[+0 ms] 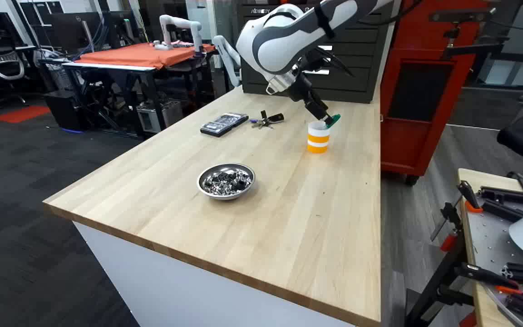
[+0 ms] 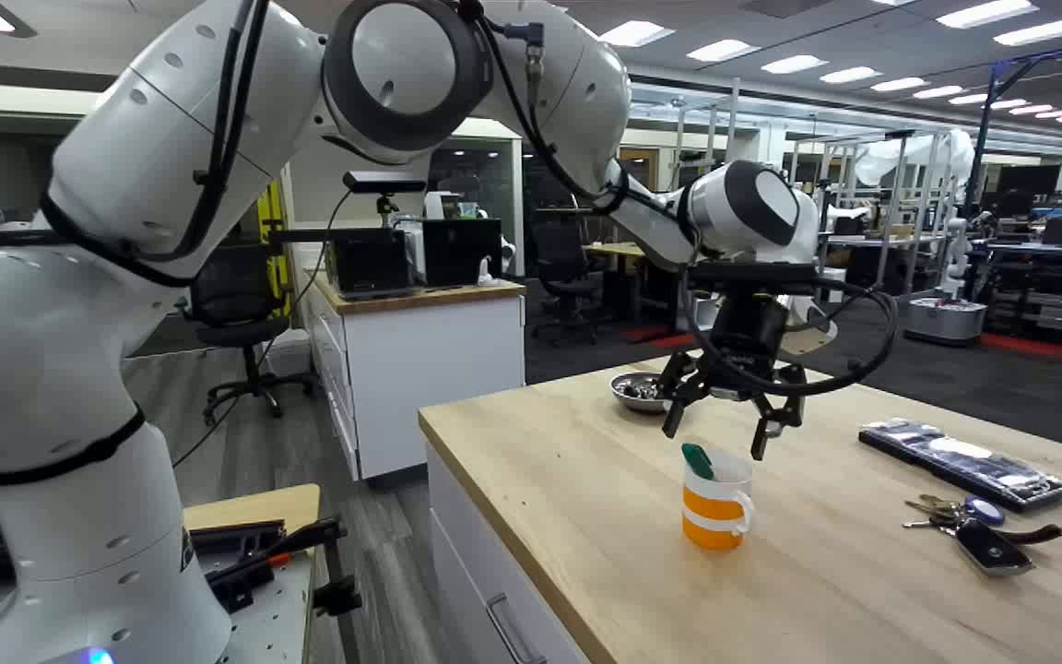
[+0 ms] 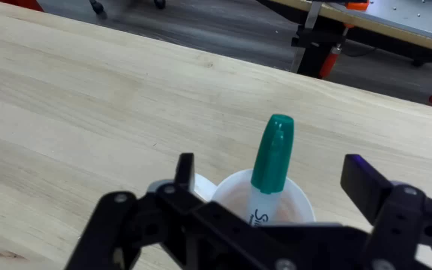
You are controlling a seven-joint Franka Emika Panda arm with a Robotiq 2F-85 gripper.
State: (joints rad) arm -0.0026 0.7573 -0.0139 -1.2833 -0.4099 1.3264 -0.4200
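Note:
A white mug with orange bands (image 2: 713, 528) stands upright on the wooden table, and it shows in both exterior views, below my gripper. A green-capped marker with a white barrel (image 3: 274, 153) leans in that mug, its cap sticking out above the rim (image 3: 228, 195). My gripper (image 2: 715, 439) hangs just over the mug with its black fingers spread wide. From the wrist view, the marker appears between the fingers, with gaps on both sides, and nothing is gripped. Part of the mug and the marker's lower barrel are hidden behind the gripper linkage there.
On the same tabletop (image 1: 288, 240) are a metal bowl (image 1: 223, 197) of small shiny and dark pieces, a bunch of keys (image 2: 983, 539) and a flat black case (image 1: 224, 124). A dark drawer cabinet (image 1: 352, 77) stands at the table's end, beside a red cabinet (image 1: 411, 154).

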